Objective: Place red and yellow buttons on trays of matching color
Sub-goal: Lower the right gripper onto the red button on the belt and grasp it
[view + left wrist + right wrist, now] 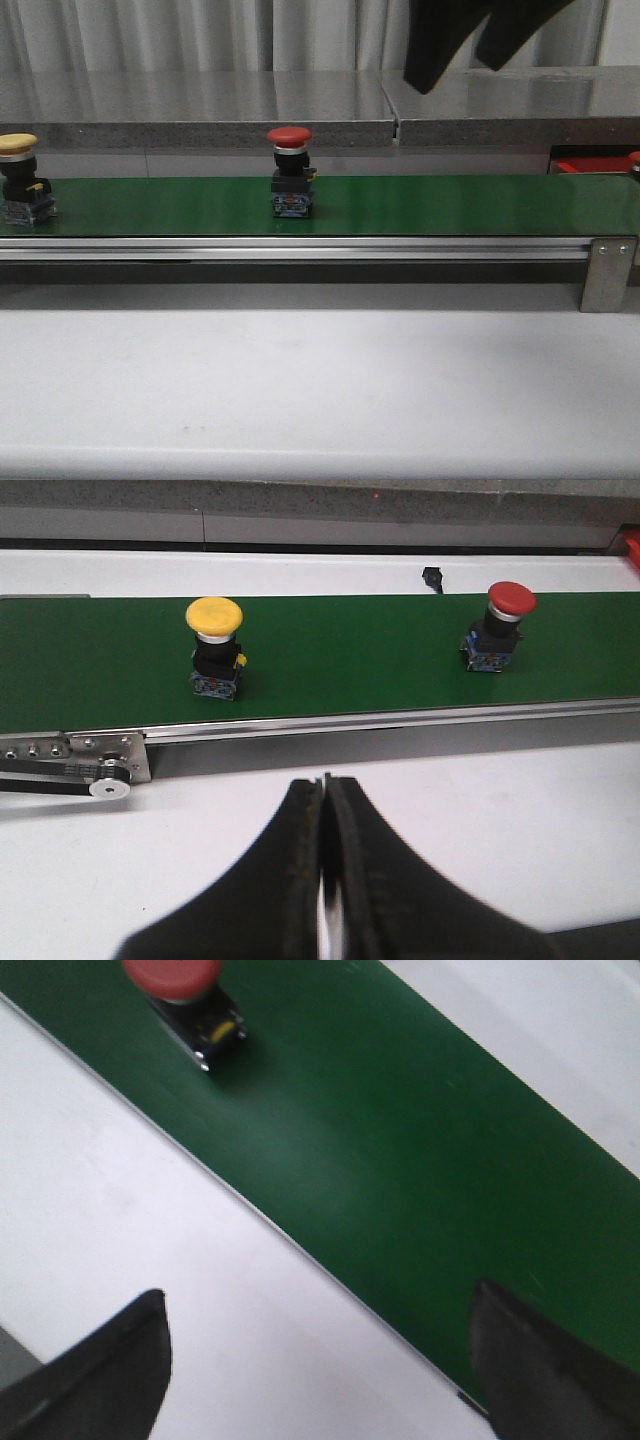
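Observation:
A red button point(289, 168) stands upright on the green belt point(450, 205) near its middle; the left wrist view shows the red button point(504, 623) too. At the belt's far left stands a yellow button point(20, 176), which is also the only yellow button point(214, 646) in the left wrist view. A red tray point(590, 165) shows in part at the right, behind the belt; no yellow tray is in view. My right gripper point(458, 72) hangs open high above the belt, right of the red button point(178, 985). My left gripper point(325, 782) is shut and empty over the white table in front of the belt.
The belt's aluminium rail point(300, 248) and end bracket point(606, 272) run along its front. White table point(300, 390) lies in front, and a grey ledge point(200, 130) behind. A belt pulley point(108, 786) sits at the left end.

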`<state>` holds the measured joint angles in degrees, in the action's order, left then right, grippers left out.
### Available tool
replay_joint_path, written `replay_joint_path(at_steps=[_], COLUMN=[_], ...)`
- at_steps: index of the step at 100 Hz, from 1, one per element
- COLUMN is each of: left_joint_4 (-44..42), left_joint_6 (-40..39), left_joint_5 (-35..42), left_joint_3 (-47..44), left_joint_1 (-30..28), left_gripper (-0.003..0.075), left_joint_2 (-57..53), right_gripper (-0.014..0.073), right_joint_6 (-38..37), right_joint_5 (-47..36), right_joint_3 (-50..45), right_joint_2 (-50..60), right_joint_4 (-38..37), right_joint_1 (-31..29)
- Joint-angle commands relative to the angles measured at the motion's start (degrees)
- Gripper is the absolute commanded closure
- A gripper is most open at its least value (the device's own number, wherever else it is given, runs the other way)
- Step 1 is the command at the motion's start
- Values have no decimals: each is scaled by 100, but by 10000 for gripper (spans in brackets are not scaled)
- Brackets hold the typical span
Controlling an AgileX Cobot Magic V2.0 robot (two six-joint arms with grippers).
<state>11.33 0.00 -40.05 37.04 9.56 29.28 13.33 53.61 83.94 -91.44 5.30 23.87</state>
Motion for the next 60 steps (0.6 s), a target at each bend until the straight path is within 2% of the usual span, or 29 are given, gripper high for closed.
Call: replay_joint_path(at_steps=[1, 18, 60], left_joint_4=[89, 89, 89], left_joint_6=[-34, -34, -34], left_joint_5=[364, 364, 364], left_joint_3=[152, 152, 152], left_joint_1=[43, 43, 43], left_gripper=[741, 741, 741], left_joint_2=[14, 14, 14], right_gripper=[-10, -10, -10], right_joint_6=[427, 763, 987], right_joint_5=[-48, -16, -640], right_joint_3=[486, 1046, 1505], right_joint_2=[-77, -625, -1531], right_joint_4=[452, 943, 1110], right_joint_1=[20, 20, 80])
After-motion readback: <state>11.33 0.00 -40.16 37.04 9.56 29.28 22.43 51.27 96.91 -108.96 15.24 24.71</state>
